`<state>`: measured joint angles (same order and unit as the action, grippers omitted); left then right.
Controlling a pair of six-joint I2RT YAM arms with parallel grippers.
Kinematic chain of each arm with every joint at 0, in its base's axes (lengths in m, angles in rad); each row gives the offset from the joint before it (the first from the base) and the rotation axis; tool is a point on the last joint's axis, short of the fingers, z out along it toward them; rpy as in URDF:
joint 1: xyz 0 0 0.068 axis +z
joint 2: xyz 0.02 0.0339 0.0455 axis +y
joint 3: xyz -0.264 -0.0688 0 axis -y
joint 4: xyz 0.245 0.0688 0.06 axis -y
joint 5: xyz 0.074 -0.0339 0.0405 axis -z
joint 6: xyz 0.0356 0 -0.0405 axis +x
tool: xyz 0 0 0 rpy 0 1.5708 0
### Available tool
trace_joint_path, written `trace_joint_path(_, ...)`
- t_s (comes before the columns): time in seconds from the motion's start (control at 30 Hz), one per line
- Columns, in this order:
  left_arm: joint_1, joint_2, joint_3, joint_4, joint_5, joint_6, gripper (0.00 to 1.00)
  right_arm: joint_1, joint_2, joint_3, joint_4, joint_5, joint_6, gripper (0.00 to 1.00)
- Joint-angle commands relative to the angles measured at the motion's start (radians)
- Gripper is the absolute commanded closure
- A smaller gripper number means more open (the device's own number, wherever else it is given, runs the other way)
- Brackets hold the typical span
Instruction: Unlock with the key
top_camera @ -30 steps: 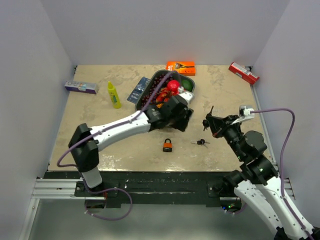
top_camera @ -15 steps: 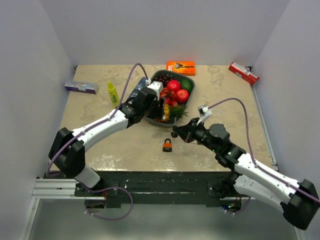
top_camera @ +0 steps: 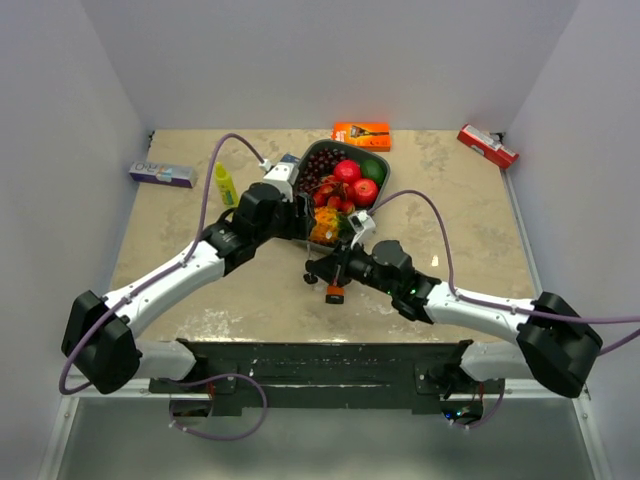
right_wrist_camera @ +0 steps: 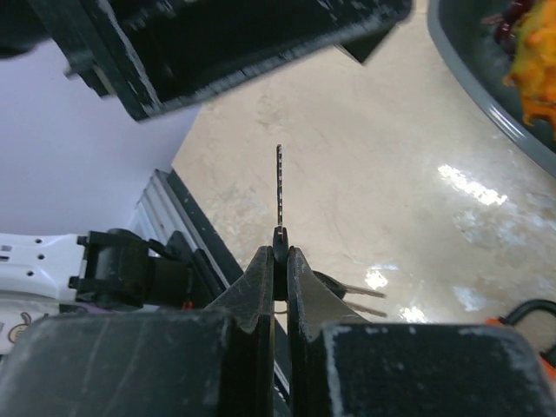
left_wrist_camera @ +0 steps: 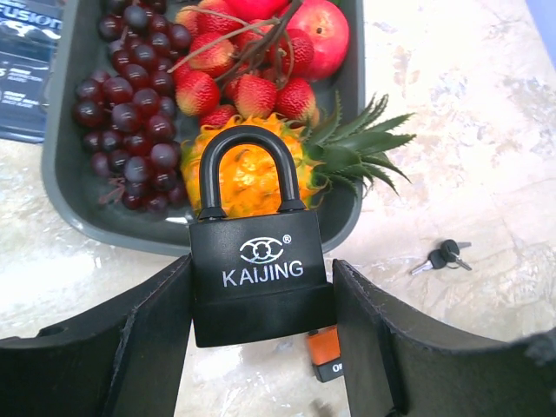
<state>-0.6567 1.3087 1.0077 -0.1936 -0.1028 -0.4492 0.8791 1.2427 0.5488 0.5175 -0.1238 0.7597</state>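
Note:
A black KAIJING padlock [left_wrist_camera: 261,278], shackle closed and pointing away, sits upright between the fingers of my left gripper [left_wrist_camera: 261,265], which is shut on its body. In the top view that left gripper [top_camera: 305,222] hovers at the near edge of the fruit tray. My right gripper [right_wrist_camera: 279,252] is shut on a small key [right_wrist_camera: 279,187] whose blade points straight out toward the dark underside of the lock-holding gripper [right_wrist_camera: 226,52], with a gap between them. From above, the right gripper [top_camera: 318,268] sits just below the left one.
An orange padlock [top_camera: 334,293] lies on the table under the right gripper. Loose keys [left_wrist_camera: 443,254] lie right of it. A grey tray [top_camera: 381,160] holds fruit. A yellow bottle [top_camera: 227,188], orange box [top_camera: 361,134], red box [top_camera: 488,145] and blue-white box [top_camera: 160,174] ring the back.
The right arm has swung from the right side to the table's middle, over the orange padlock. The left gripper has pulled back left toward the tray's near edge.

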Motion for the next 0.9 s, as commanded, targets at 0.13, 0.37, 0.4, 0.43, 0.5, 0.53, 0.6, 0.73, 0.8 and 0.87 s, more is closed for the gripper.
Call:
trace_joint_path(0.13, 0.003, -0.061, -0.026, 0.149, 0.058, -0.037, 1.0, 0.006, 0.063, 0.1, 0.13, -0.069, 0.062, 1.0)
trace_joint_path(0.37, 0.003, -0.075, -0.035, 0.16, 0.078, -0.042, 1.0, 0.001, 0.118, 0.102, 0.188, -0.114, 0.102, 1.0)
trace_joint_path(0.4, 0.003, -0.075, -0.037, 0.163, 0.078, -0.043, 1.0, -0.002, 0.123, 0.1, 0.194, -0.119, 0.113, 1.0)
trace_joint_path(0.43, 0.003, -0.078, -0.038, 0.164, 0.084, -0.045, 1.0, -0.003, 0.127, 0.099, 0.2, -0.123, 0.118, 1.0)
trace_joint_path(0.5, 0.003, -0.083, -0.043, 0.169, 0.091, -0.045, 1.0, -0.011, 0.126, 0.092, 0.216, -0.125, 0.127, 1.0)
trace_joint_path(0.53, 0.003, -0.085, -0.043, 0.168, 0.097, -0.046, 1.0, -0.014, 0.124, 0.092, 0.216, -0.126, 0.13, 1.0)
trace_joint_path(0.6, 0.003, -0.089, -0.047, 0.174, 0.098, -0.051, 1.0, -0.025, 0.12, 0.083, 0.22, -0.128, 0.144, 1.0)
trace_joint_path(0.73, 0.002, -0.092, -0.049, 0.177, 0.098, -0.052, 1.0, -0.043, 0.112, 0.069, 0.23, -0.131, 0.164, 1.0)
trace_joint_path(0.8, 0.003, -0.095, -0.049, 0.178, 0.121, -0.052, 1.0, -0.057, 0.116, 0.068, 0.23, -0.135, 0.173, 1.0)
trace_joint_path(0.87, 0.003, -0.095, -0.052, 0.178, 0.127, -0.054, 1.0, -0.066, 0.121, 0.069, 0.222, -0.142, 0.174, 1.0)
